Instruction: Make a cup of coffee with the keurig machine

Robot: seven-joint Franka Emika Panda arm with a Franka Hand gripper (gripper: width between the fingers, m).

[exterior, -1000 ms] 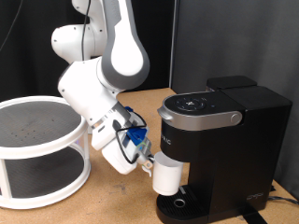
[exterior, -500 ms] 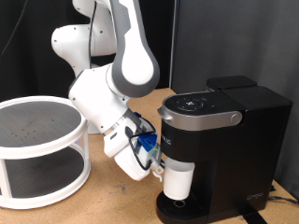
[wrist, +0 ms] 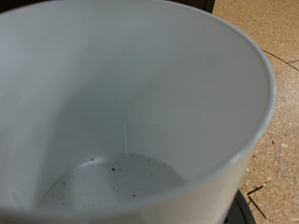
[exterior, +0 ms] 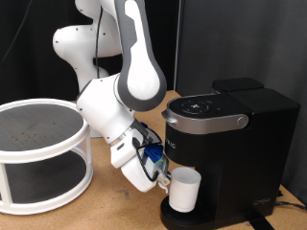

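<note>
The black keurig machine (exterior: pixel 230 144) stands at the exterior view's right with its lid down. The small white cup (exterior: pixel 184 190) is under the brew head, on or just above the round drip base (exterior: pixel 182 217). My gripper (exterior: pixel 169 180) is at the cup's left side and shut on it, with the white arm bent low over the table. In the wrist view the cup (wrist: pixel 131 112) fills almost the whole picture; its inside is empty apart from a few dark specks at the bottom. My fingers do not show there.
A white two-tier round rack (exterior: pixel 38 144) stands at the exterior view's left on the wooden table (exterior: pixel 115 206). A black backdrop hangs behind. A thin cable (exterior: pixel 286 199) runs out at the machine's lower right.
The arm has lowered and carried the cup down and to the exterior view's right, from beside the machine's front to under the brew head at the drip base.
</note>
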